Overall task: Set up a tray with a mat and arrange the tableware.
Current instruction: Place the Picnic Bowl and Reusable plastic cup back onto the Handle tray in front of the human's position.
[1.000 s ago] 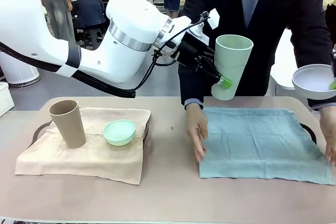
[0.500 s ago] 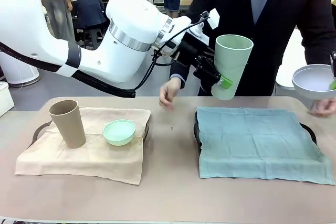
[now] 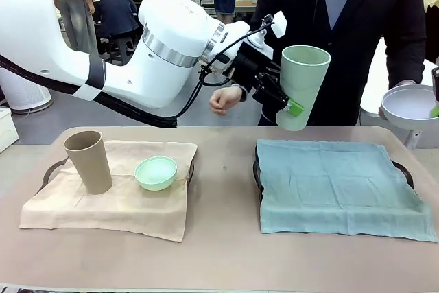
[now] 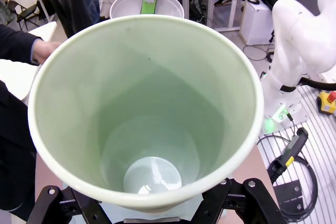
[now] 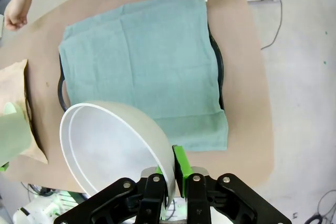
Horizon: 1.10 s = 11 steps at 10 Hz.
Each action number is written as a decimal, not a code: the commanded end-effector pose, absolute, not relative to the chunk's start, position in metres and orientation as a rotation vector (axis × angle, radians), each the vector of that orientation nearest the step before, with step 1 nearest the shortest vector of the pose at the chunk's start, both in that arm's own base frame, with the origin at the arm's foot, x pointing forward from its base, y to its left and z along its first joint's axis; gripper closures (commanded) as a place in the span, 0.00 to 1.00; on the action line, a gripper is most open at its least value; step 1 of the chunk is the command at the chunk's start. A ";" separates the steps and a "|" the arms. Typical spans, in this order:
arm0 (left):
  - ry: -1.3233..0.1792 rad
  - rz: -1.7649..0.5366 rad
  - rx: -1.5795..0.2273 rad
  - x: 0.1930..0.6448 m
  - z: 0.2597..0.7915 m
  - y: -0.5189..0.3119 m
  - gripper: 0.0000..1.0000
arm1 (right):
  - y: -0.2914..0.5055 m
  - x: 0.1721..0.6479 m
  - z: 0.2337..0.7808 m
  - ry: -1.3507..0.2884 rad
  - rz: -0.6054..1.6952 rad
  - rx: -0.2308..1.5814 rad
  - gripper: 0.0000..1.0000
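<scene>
Right-hand tray [image 3: 405, 169], black, under a teal cloth mat [image 3: 343, 186] at the tabletop's right edge: the person's hands, which were smoothing the mat a second ago, are now withdrawing past the far edge, one hand [image 3: 223, 101] hanging in the air behind the left arm. The mat is lying flat and bare, so in my judgement it is ready for tableware.

Tall tapered pale green plastic cup [image 3: 302, 87]: being held by the left gripper [image 3: 291, 106], jaws clamped on its lower wall, above the mat's far left corner, unmoved.

Small round white bowl [image 3: 410, 106]: being carried by the right gripper [image 5: 173, 174], fingers pinched on its rim, above the tray's far right corner.

Left-hand tray, beige mat [image 3: 110, 197]: tan cup [image 3: 88, 161] and mint green bowl [image 3: 156, 172] are standing there, already placed.
</scene>
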<state>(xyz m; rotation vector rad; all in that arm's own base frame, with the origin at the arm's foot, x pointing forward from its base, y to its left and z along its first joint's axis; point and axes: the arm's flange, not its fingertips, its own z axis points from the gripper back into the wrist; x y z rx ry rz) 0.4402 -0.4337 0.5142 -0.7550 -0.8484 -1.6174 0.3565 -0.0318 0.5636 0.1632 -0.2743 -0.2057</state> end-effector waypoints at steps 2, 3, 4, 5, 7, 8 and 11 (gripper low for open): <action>-0.859 -1.620 -0.772 0.440 0.517 -0.431 1.00 | -0.030 0.358 0.566 -0.274 -0.203 0.167 1.00; -0.859 -1.620 -0.772 0.440 0.517 -0.431 1.00 | -0.030 0.358 0.566 -0.274 -0.203 0.167 1.00; -0.859 -1.620 -0.772 0.440 0.517 -0.431 1.00 | -0.030 0.358 0.566 -0.274 -0.203 0.167 1.00; -0.859 -1.620 -0.772 0.440 0.517 -0.431 1.00 | -0.030 0.358 0.566 -0.274 -0.203 0.167 1.00; -0.859 -1.620 -0.772 0.440 0.517 -0.431 1.00 | -0.030 0.358 0.566 -0.274 -0.203 0.167 1.00; -0.859 -1.620 -0.772 0.440 0.517 -0.431 1.00 | -0.030 0.358 0.566 -0.274 -0.203 0.167 1.00; -0.859 -1.620 -0.772 0.440 0.517 -0.431 1.00 | -0.030 0.358 0.566 -0.274 -0.203 0.167 1.00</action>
